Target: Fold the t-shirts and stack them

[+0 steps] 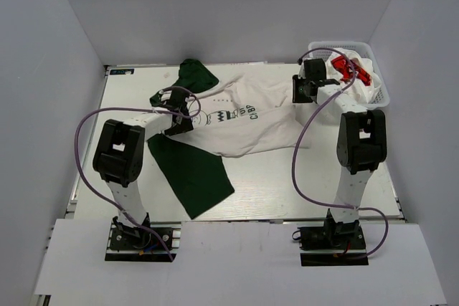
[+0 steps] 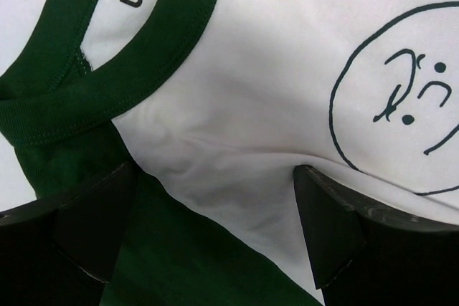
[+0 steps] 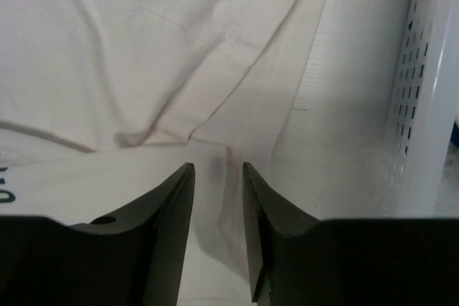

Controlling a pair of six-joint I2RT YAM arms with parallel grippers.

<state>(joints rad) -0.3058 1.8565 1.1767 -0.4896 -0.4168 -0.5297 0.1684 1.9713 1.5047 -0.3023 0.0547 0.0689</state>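
Shirt point(image 1: 247, 123) flat on table point(image 1: 272, 191), long axis left-right. Collar end under left gripper point(image 2: 215, 206), jaws spread wide over shoulder. Hem end under right gripper point(image 3: 217, 198) beside basket point(image 1: 381, 91), jaws slightly parted astride cloth ridge.

Left arm point(image 1: 118, 152) and right arm point(image 1: 361, 141): black housings on white links. A purple cable point(image 1: 294, 159) loops along each; fingers point(image 2: 86, 227) seem matte black.
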